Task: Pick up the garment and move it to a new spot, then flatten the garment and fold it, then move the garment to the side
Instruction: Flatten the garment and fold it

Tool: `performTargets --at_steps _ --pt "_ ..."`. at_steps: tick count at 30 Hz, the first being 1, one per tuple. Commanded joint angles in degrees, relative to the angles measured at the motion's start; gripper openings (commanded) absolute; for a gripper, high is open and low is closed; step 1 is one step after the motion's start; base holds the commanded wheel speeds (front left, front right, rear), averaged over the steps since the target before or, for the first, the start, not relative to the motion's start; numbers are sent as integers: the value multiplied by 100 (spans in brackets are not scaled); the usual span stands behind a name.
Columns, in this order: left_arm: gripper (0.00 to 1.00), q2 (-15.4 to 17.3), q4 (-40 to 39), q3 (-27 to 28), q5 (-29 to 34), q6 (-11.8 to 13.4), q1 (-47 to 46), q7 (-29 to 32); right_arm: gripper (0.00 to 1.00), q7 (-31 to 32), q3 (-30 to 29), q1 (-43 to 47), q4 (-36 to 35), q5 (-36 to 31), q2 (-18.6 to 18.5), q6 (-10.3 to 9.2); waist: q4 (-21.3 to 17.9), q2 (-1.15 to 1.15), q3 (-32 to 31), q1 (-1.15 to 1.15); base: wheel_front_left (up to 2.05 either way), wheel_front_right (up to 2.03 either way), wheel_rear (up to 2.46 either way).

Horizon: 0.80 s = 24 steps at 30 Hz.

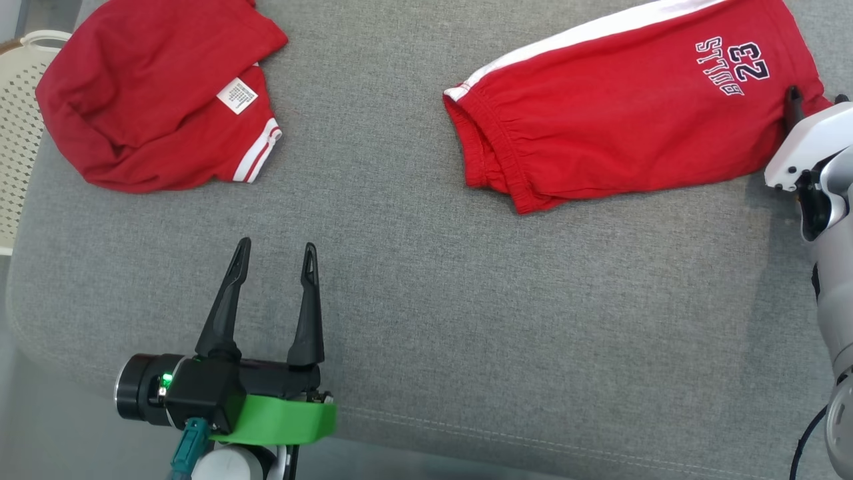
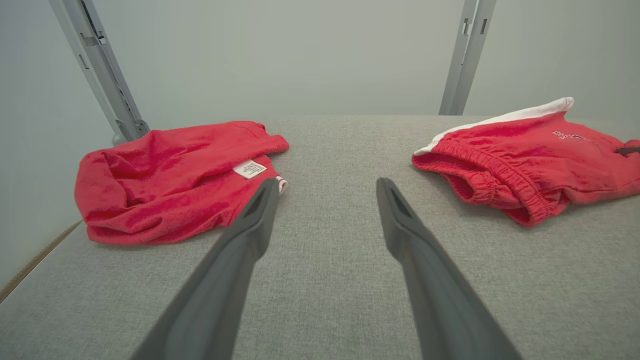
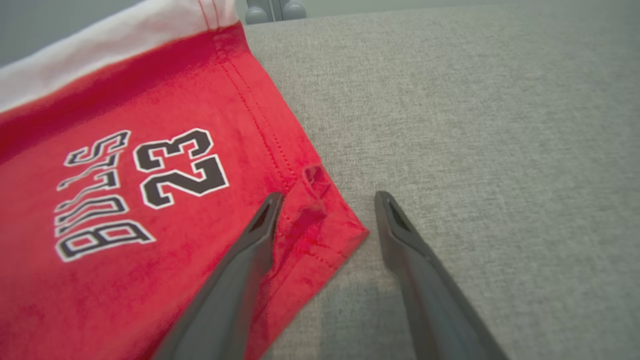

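Shorts [image 1: 633,113] — red, with a 23 on them — lie long-ways across the grey pad [image 1: 426,300], their hem corner right between the wide-spread fingers [image 3: 252,250] of the right gripper [image 3: 328,196], while the left gripper [image 1: 276,248], wide too, is well apart.

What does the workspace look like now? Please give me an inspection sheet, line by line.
Surface: grey fabric pad, seam along near edge.
Job's things: red shorts lying far right, white side stripe.
Clutter: red top, loosely folded, far left.
Hands: left hand open above the pad; right hand open, straddling the shorts' hem corner.
Cables: teal cable by the left wrist; black cable lower right.
Surroundings: cream perforated item at left; grey metal posts behind.
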Motion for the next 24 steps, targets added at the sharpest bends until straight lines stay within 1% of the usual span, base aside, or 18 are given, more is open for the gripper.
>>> performTargets --at_steps 1,6,16,19,24 --pt "100 -10 19 30 34 -2 -127 -2 1 79 -27 99 136 -95 101 -5 4 0 27 0 0 0 0" --pt "100 -16 136 88 39 -20 -81 -1 0 -11 -140 284 232 -175 210 -8 -79 0 -143 0 0 0 0" --pt "100 -18 415 113 198 -83 158 -2 0 -404 -334 953 233 33 453 -9 -317 0 -838 0 0 0 0" --pt "100 20 486 124 268 -96 241 -1 0 -477 -302 1148 201 54 549 -9 -401 0 -992 0 0 0 0" --pt "100 59 625 192 322 -48 359 -2 0 -546 -268 1456 108 81 641 -9 -522 0 -1181 0 0 0 0"
